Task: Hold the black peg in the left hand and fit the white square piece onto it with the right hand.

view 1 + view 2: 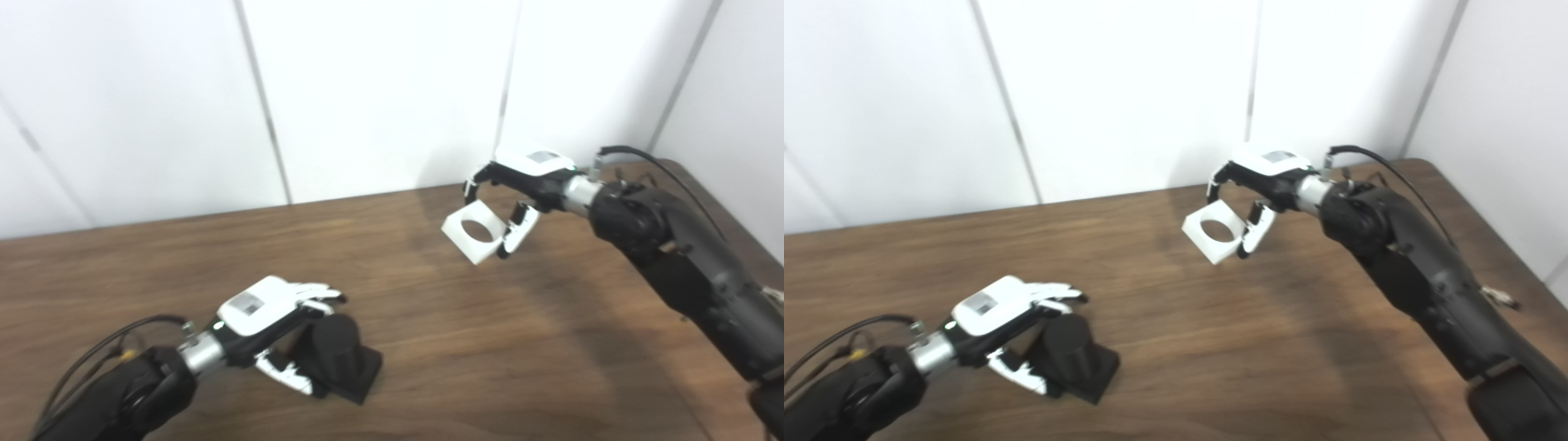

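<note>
The black peg (340,355), a round post on a square black base, stands on the wooden table (490,355) at the lower left. My left hand (269,318) is shut on the peg, fingers at its far side and thumb at its near side. The white square piece (476,231), with a round hole through it, is held tilted above the table at the upper right. My right hand (520,184) is shut on it, fingers at its far edge and thumb at its right edge. The piece is well to the right of and beyond the peg (1069,355).
White wall panels (380,92) stand behind the table's far edge. The table's right edge runs close beside my right arm (686,263). A black cable loops from each wrist.
</note>
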You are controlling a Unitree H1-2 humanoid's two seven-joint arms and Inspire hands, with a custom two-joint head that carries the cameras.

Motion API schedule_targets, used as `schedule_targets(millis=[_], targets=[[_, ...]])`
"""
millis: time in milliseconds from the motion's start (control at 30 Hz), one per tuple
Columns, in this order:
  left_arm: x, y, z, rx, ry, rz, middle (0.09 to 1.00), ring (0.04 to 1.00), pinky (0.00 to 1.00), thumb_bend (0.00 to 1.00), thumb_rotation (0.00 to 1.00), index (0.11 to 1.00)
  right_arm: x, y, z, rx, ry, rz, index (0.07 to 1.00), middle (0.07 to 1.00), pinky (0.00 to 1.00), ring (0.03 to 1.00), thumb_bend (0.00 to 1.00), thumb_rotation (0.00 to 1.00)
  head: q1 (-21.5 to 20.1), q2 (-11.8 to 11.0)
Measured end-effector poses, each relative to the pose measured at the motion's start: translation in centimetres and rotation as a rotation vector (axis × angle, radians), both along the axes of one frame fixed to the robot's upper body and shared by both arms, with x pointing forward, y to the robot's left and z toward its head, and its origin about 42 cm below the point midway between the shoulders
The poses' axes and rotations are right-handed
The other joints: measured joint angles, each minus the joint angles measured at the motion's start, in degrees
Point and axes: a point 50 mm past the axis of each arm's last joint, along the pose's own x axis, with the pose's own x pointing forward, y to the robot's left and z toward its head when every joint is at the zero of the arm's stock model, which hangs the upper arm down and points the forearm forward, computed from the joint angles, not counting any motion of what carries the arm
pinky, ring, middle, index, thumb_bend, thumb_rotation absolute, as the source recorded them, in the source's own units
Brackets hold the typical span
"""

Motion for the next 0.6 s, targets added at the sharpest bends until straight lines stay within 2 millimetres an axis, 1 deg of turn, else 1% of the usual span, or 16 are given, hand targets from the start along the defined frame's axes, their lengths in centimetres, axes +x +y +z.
schedule_targets(millis=[100, 300, 400, 600], targets=[[0.1, -0.2, 0.2, 0.009, 0.002, -0.001, 0.879, 0.891, 0.78, 0.52, 0.07, 0.493, -0.6, 0.8, 0.3, 0.025, 0.013, 0.047, 0.481, 0.778, 0.71, 0.829, 0.52, 0.14, 2.0, 0.6], [0.2, -0.5, 0.2, 0.015, -0.009, 0.003, 0.872, 0.887, 0.77, 0.52, 0.08, 0.493, -1.7, 2.7, 1.1, 0.051, 0.011, 0.132, 0.481, 0.789, 0.7, 0.827, 0.51, 0.14, 3.4, 1.2], [0.3, -0.6, 0.2, 0.015, -0.013, 0.003, 0.867, 0.888, 0.77, 0.52, 0.08, 0.492, -2.0, 3.4, 1.2, 0.065, 0.01, 0.164, 0.481, 0.78, 0.68, 0.82, 0.51, 0.14, 4.7, 1.5], [0.5, -0.9, 0.2, 0.013, -0.019, 0.008, 0.872, 0.892, 0.77, 0.52, 0.08, 0.492, -2.6, 5.3, 1.3, 0.08, 0.002, 0.247, 0.48, 0.786, 0.69, 0.825, 0.51, 0.14, 6.5, 1.8]])
